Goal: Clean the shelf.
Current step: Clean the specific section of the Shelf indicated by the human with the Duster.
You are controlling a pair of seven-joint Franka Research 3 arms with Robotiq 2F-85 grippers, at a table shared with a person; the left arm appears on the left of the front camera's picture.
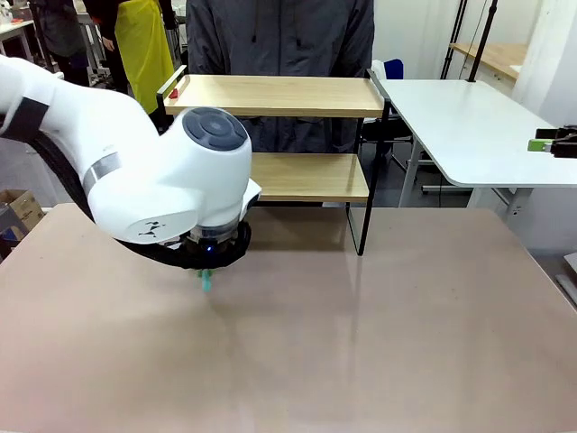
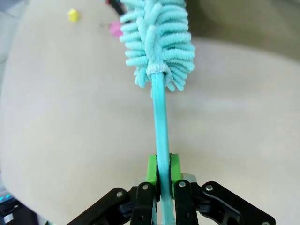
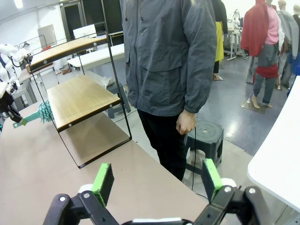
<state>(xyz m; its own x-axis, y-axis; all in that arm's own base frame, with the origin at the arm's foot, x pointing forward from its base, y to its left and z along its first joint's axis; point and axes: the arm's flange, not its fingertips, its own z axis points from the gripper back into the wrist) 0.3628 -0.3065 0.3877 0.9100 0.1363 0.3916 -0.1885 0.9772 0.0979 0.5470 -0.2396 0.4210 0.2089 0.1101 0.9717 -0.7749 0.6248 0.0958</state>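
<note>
The shelf (image 1: pixel 270 96) stands at the table's far edge, two light wooden boards on a thin black frame; the right wrist view shows the shelf (image 3: pixel 79 98) at its left. My left gripper (image 2: pixel 162 169) is shut on the thin teal handle of a fluffy teal duster (image 2: pixel 157 42), whose head points away over the table. From the front, the left wrist hangs low over the table in front of the shelf, with a bit of the duster (image 1: pixel 207 283) showing under it. My right gripper (image 3: pixel 157 183) is open and holds nothing, and sits far right by a white table (image 1: pixel 552 142).
A person (image 1: pixel 279 36) in a grey jacket stands right behind the shelf. A small red thing (image 1: pixel 174 93) sits at the top board's left end. Small yellow (image 2: pixel 72 15) and pink (image 2: pixel 115 28) bits lie beyond the duster head. A white side table (image 1: pixel 469 126) stands at the right.
</note>
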